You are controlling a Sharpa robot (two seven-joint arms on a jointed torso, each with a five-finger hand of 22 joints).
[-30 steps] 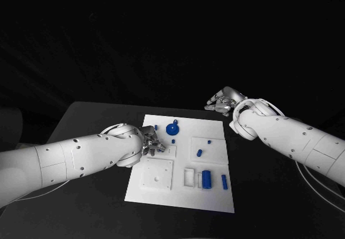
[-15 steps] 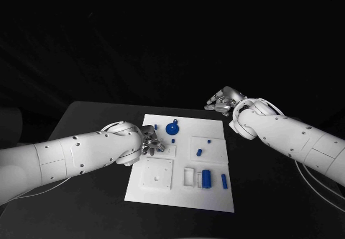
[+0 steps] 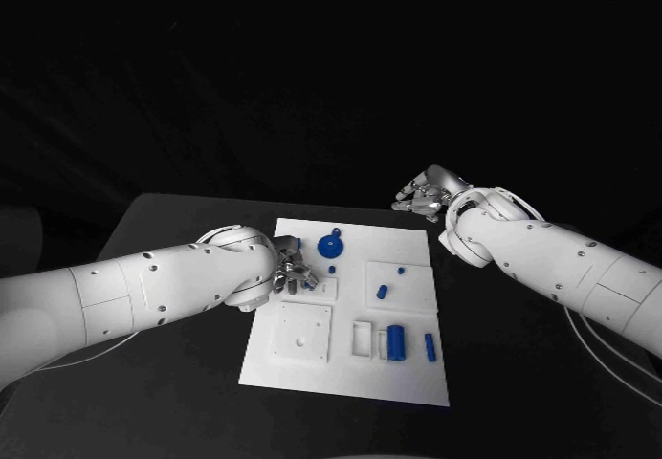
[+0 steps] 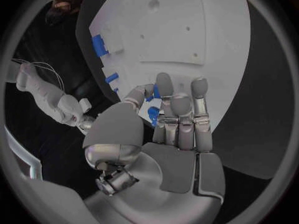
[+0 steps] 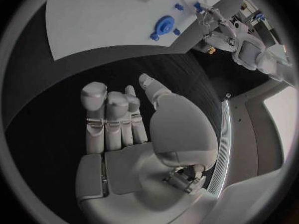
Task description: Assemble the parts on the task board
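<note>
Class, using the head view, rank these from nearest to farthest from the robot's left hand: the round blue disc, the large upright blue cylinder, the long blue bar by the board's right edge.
From the left hand:
1. Round blue disc, just beyond it, toward the board's far end.
2. Large blue cylinder, near end, right of centre.
3. Long blue bar, beside the cylinder, nearer the right edge.

1. Left hand [image 3: 290, 272]: palm exposed, fingers [image 4: 181, 115] extended side by side, thumb closed toward the index finger; a small blue piece is held between them.
2. Right hand [image 3: 427, 194]: fingers [image 5: 109, 115] extended together, thumb apart, grasp empty.
</note>
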